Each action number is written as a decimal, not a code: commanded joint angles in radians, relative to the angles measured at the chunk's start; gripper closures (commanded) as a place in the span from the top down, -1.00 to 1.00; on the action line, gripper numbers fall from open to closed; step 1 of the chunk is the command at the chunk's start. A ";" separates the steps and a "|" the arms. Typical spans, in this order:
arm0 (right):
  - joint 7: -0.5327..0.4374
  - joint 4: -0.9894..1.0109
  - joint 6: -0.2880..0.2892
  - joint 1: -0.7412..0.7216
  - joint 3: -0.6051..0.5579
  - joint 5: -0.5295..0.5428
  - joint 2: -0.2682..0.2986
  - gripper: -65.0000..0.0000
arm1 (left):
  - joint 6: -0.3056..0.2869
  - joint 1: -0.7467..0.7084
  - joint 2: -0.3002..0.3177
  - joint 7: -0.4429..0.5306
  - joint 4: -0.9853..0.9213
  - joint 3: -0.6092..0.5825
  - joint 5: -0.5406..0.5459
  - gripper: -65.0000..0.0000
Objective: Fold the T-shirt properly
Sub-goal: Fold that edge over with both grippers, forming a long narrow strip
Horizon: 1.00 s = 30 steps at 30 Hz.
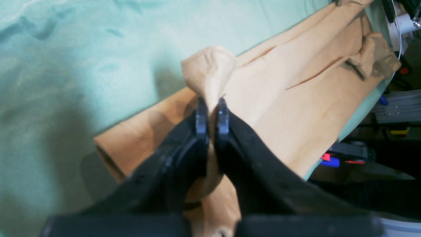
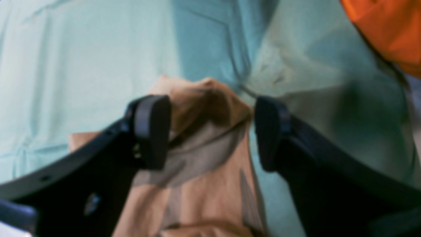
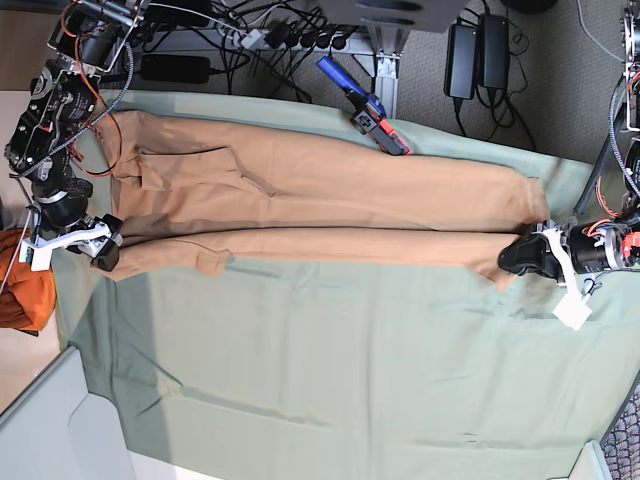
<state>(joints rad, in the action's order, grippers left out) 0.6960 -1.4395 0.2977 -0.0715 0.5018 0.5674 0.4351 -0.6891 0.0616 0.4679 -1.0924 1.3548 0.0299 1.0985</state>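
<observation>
The left pincer grips a gathered fold of the shirt, probably to keep that end of the upper layer taut. The right pincer stands wide open around the other end, apparently placed to grasp or release it. The shirt lies across the green sheet, partly folded. No writing is legible.

Pincer wide open — tan T-shirt rumpled between tips; pale green sheet beneath — orange cloth at two o'clock.
</observation>
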 commanded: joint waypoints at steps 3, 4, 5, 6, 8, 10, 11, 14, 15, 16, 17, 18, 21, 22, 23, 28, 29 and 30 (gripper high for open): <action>-0.016 -0.014 0.088 -0.016 0.006 0.004 0.021 0.23 | -0.009 0.019 0.014 0.018 0.016 0.006 0.019 -1.00; -0.009 -0.014 0.089 -0.016 0.007 0.004 0.021 0.23 | -0.009 0.019 0.014 0.019 0.016 0.006 0.019 -1.00; -0.003 -0.014 0.089 -0.016 0.007 0.003 0.021 0.23 | -0.009 0.019 0.014 0.019 0.016 0.006 0.019 -1.00; -0.003 -0.014 0.089 -0.015 0.007 0.003 0.021 0.23 | -0.009 0.019 0.014 0.019 0.016 0.006 0.019 -1.00; -0.003 -0.014 0.088 -0.014 0.008 -0.002 0.021 0.23 | -0.009 0.018 0.014 0.018 0.016 0.006 0.019 -1.00; -0.009 -0.014 0.088 -0.015 0.008 -0.003 0.021 0.23 | -0.009 0.018 0.014 0.018 0.016 0.006 0.019 -1.00; -0.015 -0.014 0.088 -0.017 0.008 -0.003 0.021 0.23 | -0.009 0.018 0.014 0.018 0.016 0.006 0.019 -1.00; -0.039 -0.014 0.088 -0.023 0.008 -0.003 0.021 0.23 | -0.009 0.018 0.014 0.019 0.016 0.006 0.019 -1.00; -0.050 -0.014 0.088 -0.023 0.008 -0.003 0.021 0.23 | -0.009 0.019 0.014 0.019 0.016 0.006 0.020 -1.00; -0.056 -0.014 0.088 -0.023 0.008 -0.003 0.021 0.23 | -0.009 0.018 0.014 0.019 0.016 0.006 0.019 -1.00; -0.061 -0.014 0.088 -0.022 0.008 -0.003 0.021 0.23 | -0.009 0.018 0.014 0.019 0.016 0.006 0.019 -1.00; -0.068 -0.014 0.088 -0.022 0.008 -0.003 0.021 0.22 | -0.009 0.018 0.014 0.019 0.016 0.006 0.019 -1.00; -0.077 -0.014 0.088 -0.022 0.008 -0.003 0.020 -0.16 | -0.009 0.018 0.014 0.019 0.016 0.006 0.019 -1.00; -0.079 -0.014 0.088 -0.022 0.008 -0.005 0.016 -0.38 | -0.009 0.018 0.014 0.019 0.016 0.006 0.019 -1.00; -0.078 -0.014 0.088 -0.022 0.008 -0.010 0.013 -0.61 | -0.009 0.018 0.014 0.019 0.016 0.006 0.019 -1.00; -0.094 -0.013 0.088 -0.022 0.008 -0.051 -0.007 -1.00 | -0.009 0.018 0.014 0.019 0.016 0.006 0.019 -1.00; -0.094 -0.013 0.088 -0.022 0.008 -0.057 -0.010 -1.00 | -0.009 0.018 0.014 0.019 0.016 0.006 0.019 -1.00; -0.093 -0.013 0.089 -0.022 0.008 -0.060 -0.013 -1.00 | -0.009 0.018 0.014 0.019 0.016 0.006 0.019 -1.00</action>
<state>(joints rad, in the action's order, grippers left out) 0.6285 -1.4391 0.2977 -0.0772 0.5018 0.5030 0.4015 -0.6888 0.0612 0.4679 -1.0924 1.3548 0.0299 1.0973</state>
